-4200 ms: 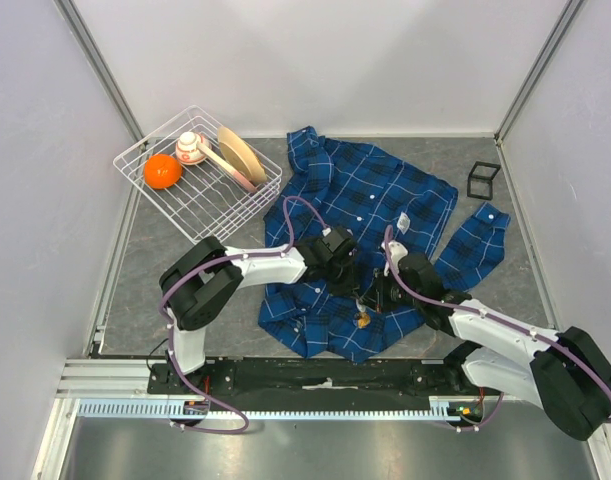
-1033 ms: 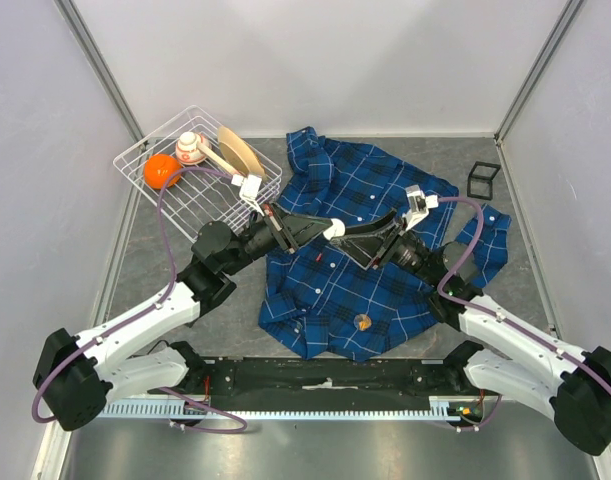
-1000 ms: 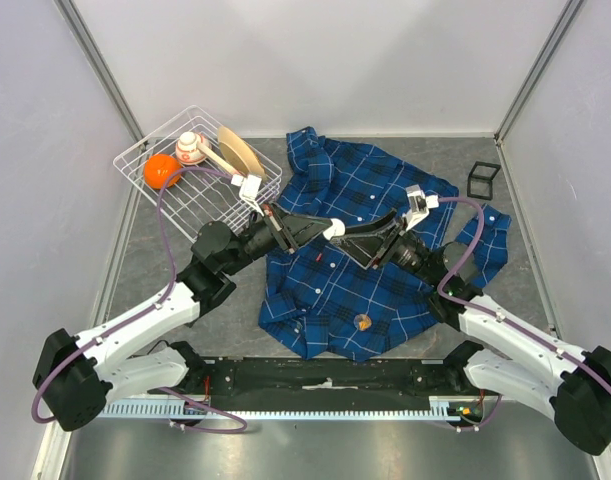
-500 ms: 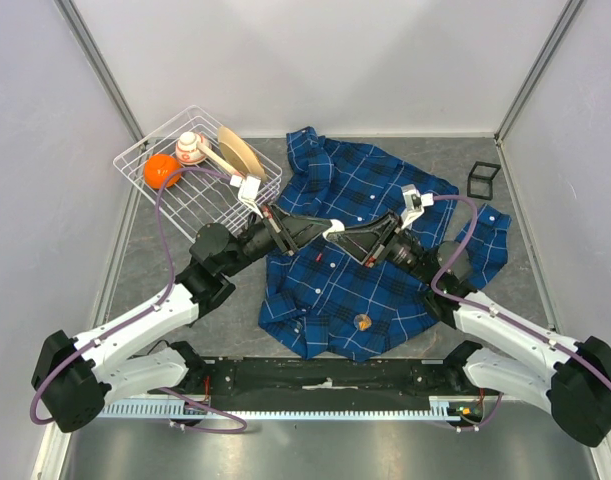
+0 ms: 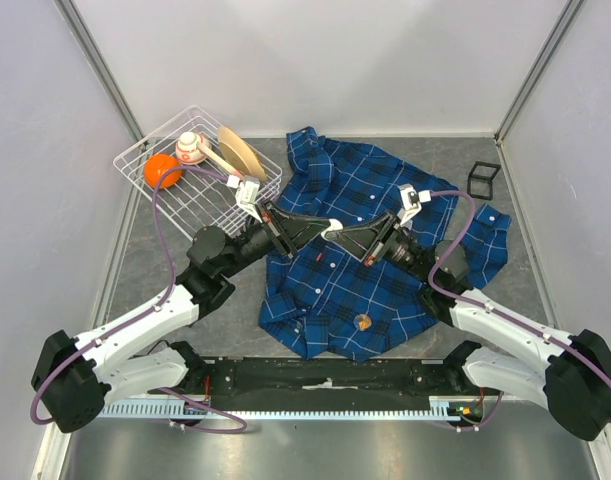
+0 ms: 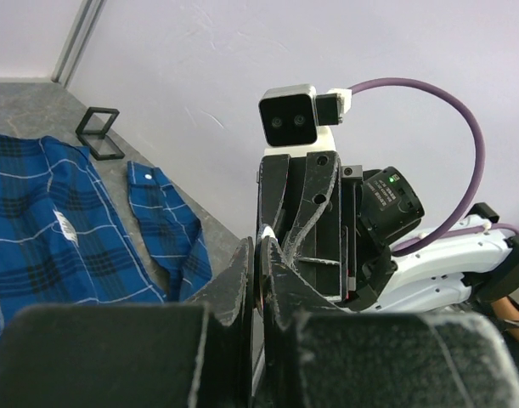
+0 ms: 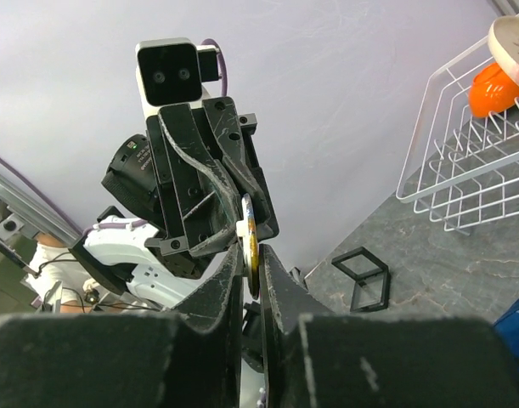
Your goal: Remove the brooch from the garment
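The blue plaid shirt (image 5: 370, 185) lies spread flat on the grey table; it also shows in the left wrist view (image 6: 38, 221). Both arms are raised above it and their fingertips meet. My left gripper (image 5: 326, 228) (image 6: 261, 263) and my right gripper (image 5: 339, 235) (image 7: 252, 255) are each shut on the same thin round brooch (image 5: 332, 230) (image 7: 251, 229). It is seen edge-on, with a gold-coloured rim and a white back. It is held in the air, clear of the shirt. A small orange object (image 5: 362, 321) lies on the shirt near its front hem.
A white wire basket (image 5: 150, 135) at the back left holds an orange fruit (image 5: 161, 171), a tan plate and a small round toy. A black open cube frame (image 5: 483, 178) stands at the back right. Pale walls close in the table.
Four seconds ago both grippers were low on the shirt by the orange object. They have risen, tips together. In the last second the joined tips drifted slightly left and back.
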